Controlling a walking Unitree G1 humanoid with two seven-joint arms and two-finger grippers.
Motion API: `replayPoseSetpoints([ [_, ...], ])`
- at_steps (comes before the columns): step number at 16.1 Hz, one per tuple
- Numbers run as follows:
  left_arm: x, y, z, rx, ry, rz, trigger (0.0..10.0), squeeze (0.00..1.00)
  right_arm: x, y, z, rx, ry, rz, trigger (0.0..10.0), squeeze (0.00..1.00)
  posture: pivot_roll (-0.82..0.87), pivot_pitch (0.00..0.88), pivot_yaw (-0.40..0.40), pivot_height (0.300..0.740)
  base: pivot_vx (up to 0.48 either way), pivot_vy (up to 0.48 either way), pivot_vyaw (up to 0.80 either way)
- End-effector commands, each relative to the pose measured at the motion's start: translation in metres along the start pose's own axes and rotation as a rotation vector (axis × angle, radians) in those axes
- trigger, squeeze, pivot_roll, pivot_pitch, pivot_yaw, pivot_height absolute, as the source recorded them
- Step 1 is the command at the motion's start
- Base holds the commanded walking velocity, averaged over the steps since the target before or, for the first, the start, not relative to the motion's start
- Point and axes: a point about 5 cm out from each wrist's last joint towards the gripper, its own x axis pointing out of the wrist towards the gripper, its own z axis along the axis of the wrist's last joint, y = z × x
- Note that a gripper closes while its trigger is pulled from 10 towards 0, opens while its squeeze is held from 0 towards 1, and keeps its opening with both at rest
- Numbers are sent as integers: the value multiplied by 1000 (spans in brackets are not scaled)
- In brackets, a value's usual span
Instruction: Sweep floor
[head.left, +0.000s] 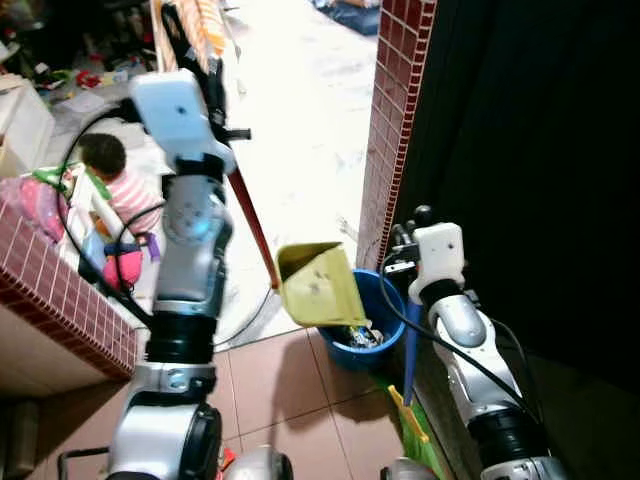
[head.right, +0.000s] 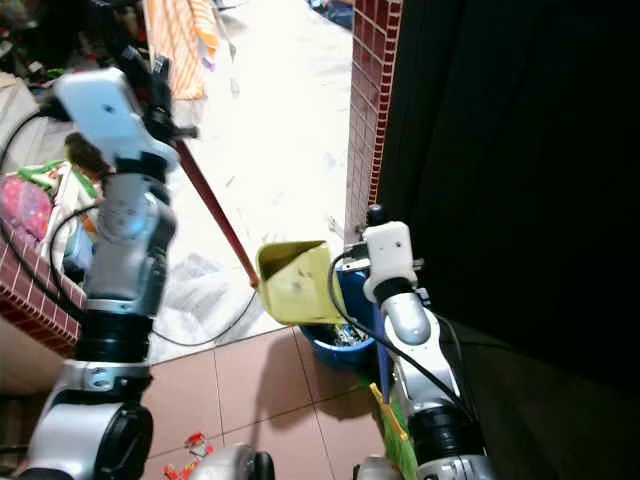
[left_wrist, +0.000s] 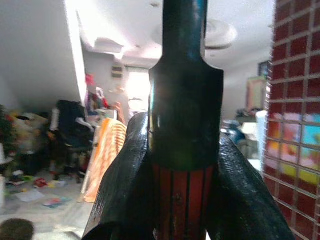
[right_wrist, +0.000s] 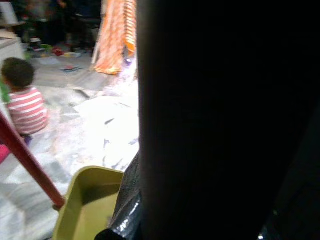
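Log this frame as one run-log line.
phase: emptying dustpan | left gripper: shut on red handle | dustpan: tilted over blue bin | right gripper: on broom stick, grip unclear | person: seated, background

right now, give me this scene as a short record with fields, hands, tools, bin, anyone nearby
left hand: raised, shut on the red handle
dustpan: yellow, at the handle's lower end, tipped over the bin
bin: blue, on the tiled floor by the brick pillar, litter inside
right hand: beside the bin, at the blue pole; grip unclear
person: sitting on the floor past the low brick wall, striped top
floor: brown tiles near the robot, pale floor beyond
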Motion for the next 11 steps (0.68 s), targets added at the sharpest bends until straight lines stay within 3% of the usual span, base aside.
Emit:
replayPoseSetpoints([
  [1, 4, 16, 16, 58, -74, 45, 10000, 0, 1, 4, 2, -17, -5, 22, 10000, 0, -79, 0, 61, 740, 0, 0, 0],
  [2, -2, 30, 5, 91, -30, 83, 10000, 0, 0, 7, 0, -14, 2, 39, 10000, 0, -73, 0, 62, 740, 0, 0, 0],
  [5, -13, 49, -2, 131, 0, 120, 10000, 0, -3, 8, -3, -10, 13, 59, 10000, 0, -72, 0, 61, 740, 0, 0, 0],
  [7, -20, 56, -13, 164, 45, 126, 10000, 0, -4, 9, -5, -9, 17, 72, 10000, 0, -69, 0, 58, 740, 0, 0, 0],
  [9, -37, 63, -37, 204, 149, 146, 10000, 0, -4, 12, -5, -7, 22, 98, 10000, 0, -69, 0, 58, 740, 0, 0, 0],
  [11, -41, 62, -36, 168, 131, 153, 10000, 0, -4, 13, -8, -10, 36, 123, 10000, 0, -74, 0, 55, 740, 0, 0, 0],
])
